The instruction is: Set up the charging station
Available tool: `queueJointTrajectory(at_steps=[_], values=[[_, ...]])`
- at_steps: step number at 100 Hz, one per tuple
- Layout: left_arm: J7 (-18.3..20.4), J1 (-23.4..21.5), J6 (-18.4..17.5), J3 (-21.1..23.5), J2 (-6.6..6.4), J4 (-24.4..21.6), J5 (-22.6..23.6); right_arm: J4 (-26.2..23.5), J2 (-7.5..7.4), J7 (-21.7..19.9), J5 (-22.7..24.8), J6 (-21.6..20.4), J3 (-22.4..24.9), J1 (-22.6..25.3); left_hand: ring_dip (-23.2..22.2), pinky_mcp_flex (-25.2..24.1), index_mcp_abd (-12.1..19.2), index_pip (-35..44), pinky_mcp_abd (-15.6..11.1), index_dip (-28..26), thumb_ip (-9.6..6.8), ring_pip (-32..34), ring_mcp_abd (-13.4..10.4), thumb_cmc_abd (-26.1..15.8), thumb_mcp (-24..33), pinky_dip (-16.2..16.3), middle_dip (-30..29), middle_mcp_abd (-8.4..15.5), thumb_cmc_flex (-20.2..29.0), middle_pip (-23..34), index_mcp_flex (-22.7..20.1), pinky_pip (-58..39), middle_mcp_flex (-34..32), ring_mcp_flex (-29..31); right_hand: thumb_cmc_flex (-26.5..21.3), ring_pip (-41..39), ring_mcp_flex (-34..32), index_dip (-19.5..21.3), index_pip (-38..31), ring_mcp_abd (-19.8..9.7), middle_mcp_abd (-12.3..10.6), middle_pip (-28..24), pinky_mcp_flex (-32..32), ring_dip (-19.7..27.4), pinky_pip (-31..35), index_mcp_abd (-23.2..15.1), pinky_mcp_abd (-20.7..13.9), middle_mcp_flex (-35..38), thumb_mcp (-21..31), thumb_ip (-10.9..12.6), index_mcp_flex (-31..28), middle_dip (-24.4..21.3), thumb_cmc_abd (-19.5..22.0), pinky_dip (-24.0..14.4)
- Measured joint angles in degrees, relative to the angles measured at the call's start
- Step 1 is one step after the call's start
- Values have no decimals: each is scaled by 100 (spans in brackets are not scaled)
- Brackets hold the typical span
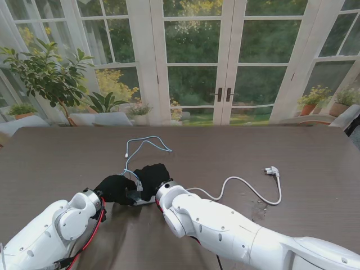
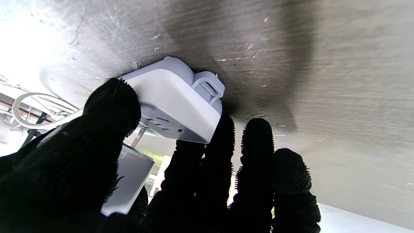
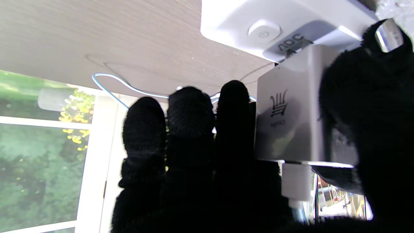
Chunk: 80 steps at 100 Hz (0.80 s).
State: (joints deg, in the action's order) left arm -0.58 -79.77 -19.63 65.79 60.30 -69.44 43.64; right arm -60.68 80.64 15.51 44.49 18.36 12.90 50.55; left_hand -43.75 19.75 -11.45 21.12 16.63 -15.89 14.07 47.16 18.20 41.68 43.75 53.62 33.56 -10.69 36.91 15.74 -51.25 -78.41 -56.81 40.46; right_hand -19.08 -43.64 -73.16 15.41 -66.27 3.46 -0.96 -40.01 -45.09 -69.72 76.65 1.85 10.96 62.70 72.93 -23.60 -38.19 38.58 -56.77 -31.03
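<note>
Both my gloved hands met near the middle of the table (image 1: 50, 152), toward the edge nearest me. My left hand (image 1: 115, 188) was closed on the white power strip (image 2: 174, 100): the thumb (image 2: 110, 106) pressed one long side and the fingers (image 2: 223, 142) curled against the other, pinning the strip flat on the wood. In the left wrist view its socket face showed between thumb and fingers, with a metal prong of the charger just at one socket; I could not tell how far it had gone in.

My right hand (image 1: 152, 175) was clamped on the silver charger block (image 3: 288, 119), thumb on one face and index finger on the opposite one, the other three fingers straight beside it and holding nothing. The block sat right against the strip beside its round power button (image 3: 264, 30). A white connector (image 3: 296, 184) was plugged into the block's free end, and from it the thin blue cable (image 1: 147, 143) ran in loops toward the far edge of the table.

The strip's white cord (image 1: 242, 183) trailed off to my right across the wood, ending in its plug (image 1: 272, 170), which lay loose, well apart from both hands and nearer the right edge.
</note>
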Motion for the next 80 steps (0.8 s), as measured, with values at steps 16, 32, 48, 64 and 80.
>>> queueJointTrajectory(at_steps=[16,32,48,64,80], values=[[0,-4,-12,4,-1,-6,12,-25,-6,-21,42,50,-20,-4,-6,9,-5,23,0,11,64,10,0,0,-48,1,11,0,0,14,-35,-60,-73,2,0,-1,0,0,0,0,-1,0,-8,1,2,0,0,0,0,0,0,0,0,-2],[3,-16,-13,11,-4,-22,32,-7,11,-19,50,66,-56,-27,-8,12,-10,46,0,17,64,71,0,0,-52,2,13,0,0,15,-37,-64,-93,3,0,-7,0,9,0,-1,-2,0,-9,1,49,0,0,0,0,0,0,0,0,-7],[9,-19,-14,13,-7,-31,38,65,61,38,48,54,-83,-39,-58,21,-21,90,0,44,65,74,0,0,-62,11,15,0,0,21,-38,-65,-128,5,0,-11,0,69,0,-1,-3,1,-10,1,55,0,0,0,0,0,0,1,0,-9],[32,-39,-17,34,-10,-61,69,64,63,31,56,38,-85,-41,-61,24,-21,168,0,67,119,76,0,0,-120,14,74,0,17,73,-38,-68,-178,9,0,-74,0,79,0,-10,-5,1,-11,1,56,0,0,0,0,0,3,1,0,-10],[72,-79,-15,73,-14,-113,101,-6,14,-51,100,23,-85,-47,-61,60,-27,296,0,232,119,80,0,0,-220,16,376,-13,54,316,-38,-68,-336,57,0,-74,0,80,0,-10,-38,1,-12,1,56,0,0,0,-1,0,8,1,2,-11]])
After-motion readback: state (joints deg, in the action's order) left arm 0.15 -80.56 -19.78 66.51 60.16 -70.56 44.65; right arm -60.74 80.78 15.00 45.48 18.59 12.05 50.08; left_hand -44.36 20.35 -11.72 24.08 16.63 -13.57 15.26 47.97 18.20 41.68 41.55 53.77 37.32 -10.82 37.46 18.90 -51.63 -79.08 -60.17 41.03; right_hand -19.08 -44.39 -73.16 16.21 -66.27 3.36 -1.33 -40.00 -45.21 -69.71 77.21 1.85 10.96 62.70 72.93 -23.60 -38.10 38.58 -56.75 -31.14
